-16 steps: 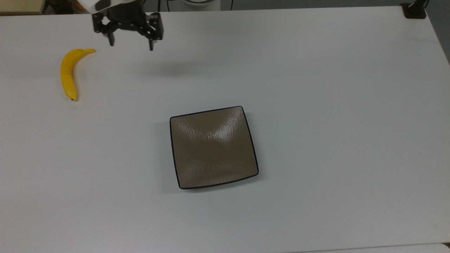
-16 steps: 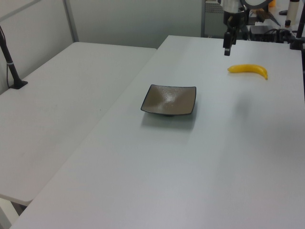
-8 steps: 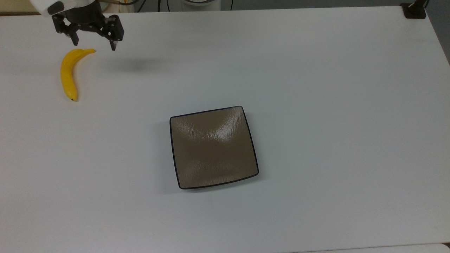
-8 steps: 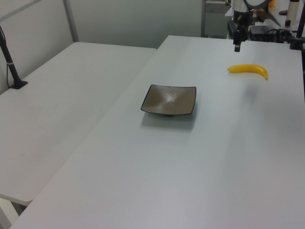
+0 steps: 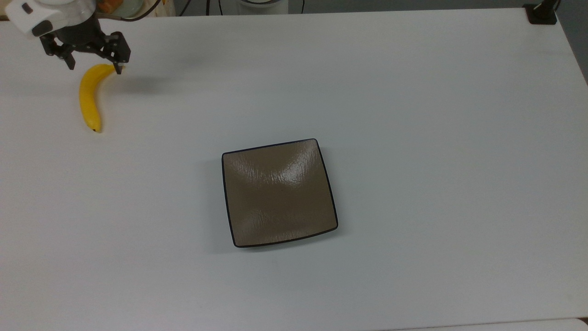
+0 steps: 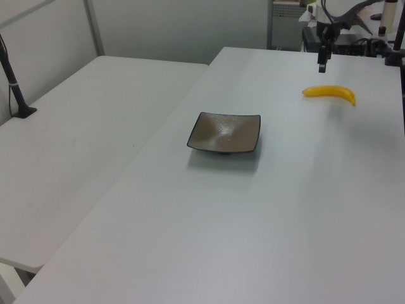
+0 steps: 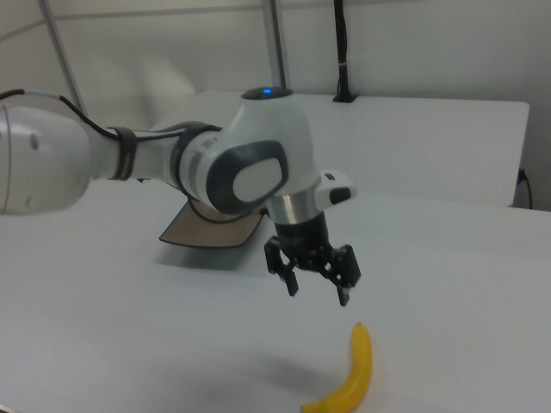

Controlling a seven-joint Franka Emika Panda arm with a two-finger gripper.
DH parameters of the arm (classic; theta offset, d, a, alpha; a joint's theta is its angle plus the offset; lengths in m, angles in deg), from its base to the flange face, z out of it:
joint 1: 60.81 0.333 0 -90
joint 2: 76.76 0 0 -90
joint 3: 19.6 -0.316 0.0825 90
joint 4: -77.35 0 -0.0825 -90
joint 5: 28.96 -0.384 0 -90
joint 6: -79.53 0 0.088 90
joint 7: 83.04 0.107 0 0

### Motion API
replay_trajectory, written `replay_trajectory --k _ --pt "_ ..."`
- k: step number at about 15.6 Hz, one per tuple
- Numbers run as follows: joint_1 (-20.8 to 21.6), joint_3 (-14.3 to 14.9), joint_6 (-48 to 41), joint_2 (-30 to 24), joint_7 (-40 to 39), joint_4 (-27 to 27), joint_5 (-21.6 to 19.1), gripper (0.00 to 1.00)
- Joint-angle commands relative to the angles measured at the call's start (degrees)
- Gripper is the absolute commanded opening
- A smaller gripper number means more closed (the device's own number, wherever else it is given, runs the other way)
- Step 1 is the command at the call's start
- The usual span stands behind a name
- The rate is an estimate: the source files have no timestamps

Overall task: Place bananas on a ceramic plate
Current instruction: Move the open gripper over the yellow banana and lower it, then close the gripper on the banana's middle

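Note:
A yellow banana (image 5: 88,97) lies on the white table at the top view's far left, also seen in the left view (image 6: 330,92) and the right view (image 7: 353,375). My gripper (image 5: 94,68) hovers open above the banana's stem end, holding nothing; it appears in the left view (image 6: 322,66) and the right view (image 7: 317,294). The square brown ceramic plate (image 5: 279,193) sits empty at the table's middle, well to the right of the banana in the top view, and in the left view (image 6: 224,132). In the right view the plate (image 7: 194,231) is partly hidden behind my arm.
The white table (image 5: 413,115) stretches wide around the plate. A black post base (image 5: 542,13) stands at the top view's top right corner. A second white table (image 6: 76,145) adjoins at the left view's left, with a black mount (image 6: 18,101) on it.
My gripper has travelled leftward in the top view, from beside the banana's stem to above it. Banana and plate have not moved.

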Motion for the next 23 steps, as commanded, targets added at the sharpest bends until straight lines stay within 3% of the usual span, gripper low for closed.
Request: replay_trajectory --k 1,11,12,13,14,15,17,18,23 --pt "-3.0 -0.1 2.8 2.6 -5.6 0.8 1.2 1.0" --pt "-6.7 -0.1 11.1 12.7 -6.3 0.3 3.7 1.0" --pt "-6.7 -0.1 11.2 13.4 -6.6 0.3 4.1 0.96" --pt "-6.9 -0.2 11.3 13.8 -6.6 0.3 5.2 0.77" --pt "-7.2 -0.2 11.3 13.9 -6.6 0.3 5.8 0.48" --pt "-7.3 -0.2 11.3 13.9 -6.8 0.2 5.8 0.31" --pt "-7.5 -0.3 10.9 13.8 -9.2 0.2 5.2 0.08" --pt "-7.6 -0.3 10.6 13.8 -10.0 0.2 5.0 0.04" --pt "-7.5 -0.5 10.4 13.6 -9.5 -0.2 4.9 0.04"
